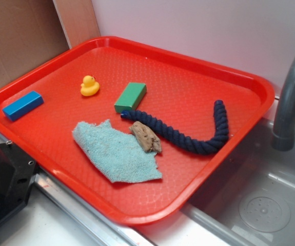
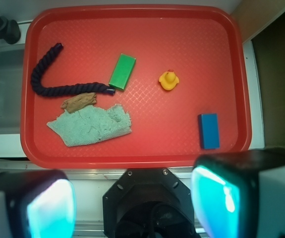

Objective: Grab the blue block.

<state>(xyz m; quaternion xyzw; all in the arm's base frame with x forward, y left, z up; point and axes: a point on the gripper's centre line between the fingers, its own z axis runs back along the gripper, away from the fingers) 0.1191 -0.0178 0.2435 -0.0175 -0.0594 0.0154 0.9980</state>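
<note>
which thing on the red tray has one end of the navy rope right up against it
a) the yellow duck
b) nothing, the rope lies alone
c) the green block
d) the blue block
c: one end of the navy rope ends right at the green block, seemingly touching its lower corner in both views, while the yellow duck and the blue block lie apart from it on the red tray.

A plain white wall (image 1: 198, 31) stands at the back. Brown cardboard (image 1: 14, 41) leans in the left corner, with a light wooden strip (image 1: 78, 20) beside it. On the right is a dull gray sink (image 1: 260, 205) with a round drain (image 1: 264, 210) and a curved gray tap (image 1: 291, 97). The white surface (image 1: 29, 225) runs along the front. The light is soft and even.
</note>
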